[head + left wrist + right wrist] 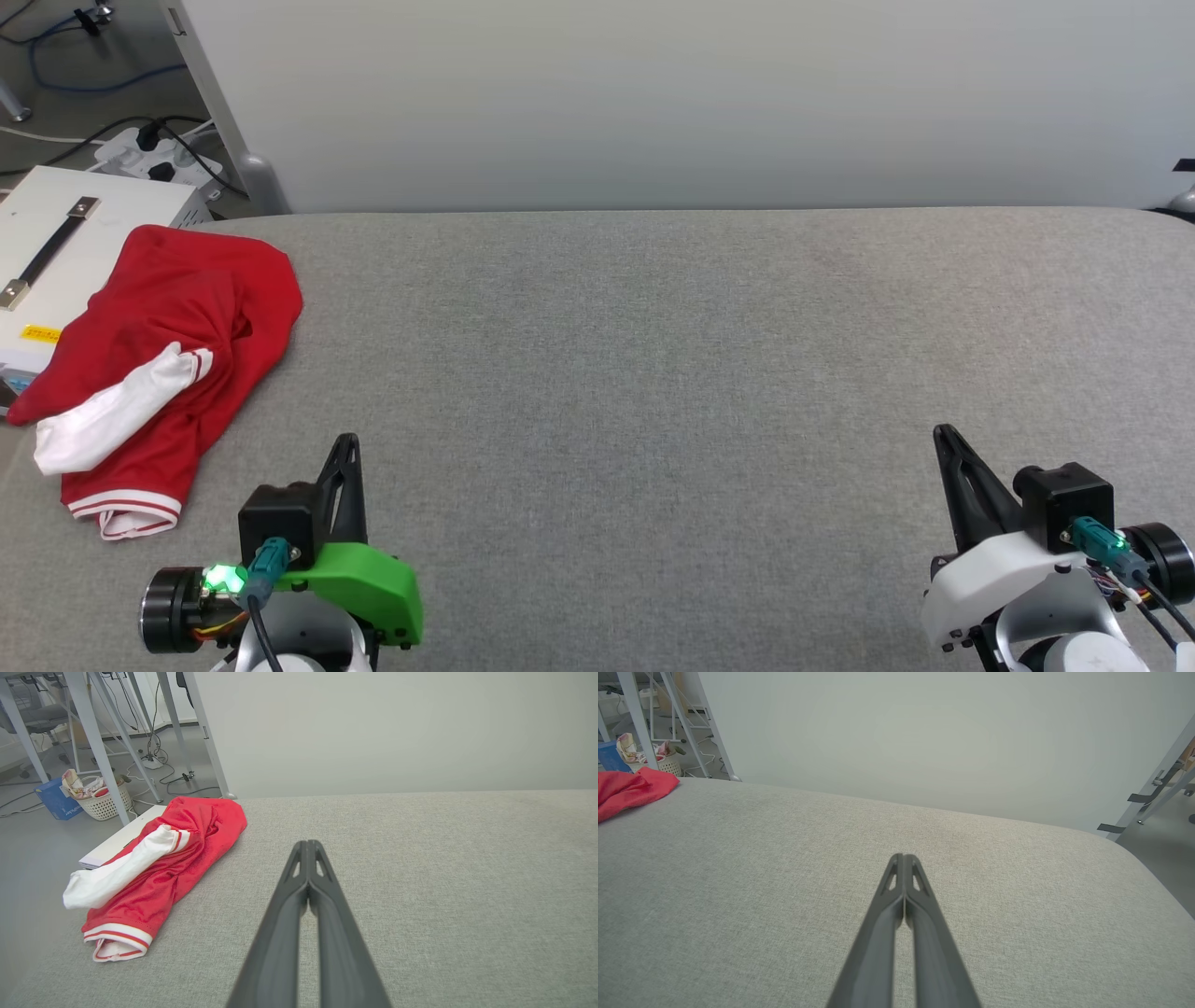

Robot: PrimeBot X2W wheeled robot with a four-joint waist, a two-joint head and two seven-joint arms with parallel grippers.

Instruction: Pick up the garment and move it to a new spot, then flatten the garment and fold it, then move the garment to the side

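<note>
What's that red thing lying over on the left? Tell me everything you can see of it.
It is a red varsity-style top, with a long white sleeve lying across it and red-and-white striped trim at its near end. It lies crumpled, not spread flat, at the left edge of the gray cloth-covered surface, beside a white box. The shut left claw is apart from it.
</note>
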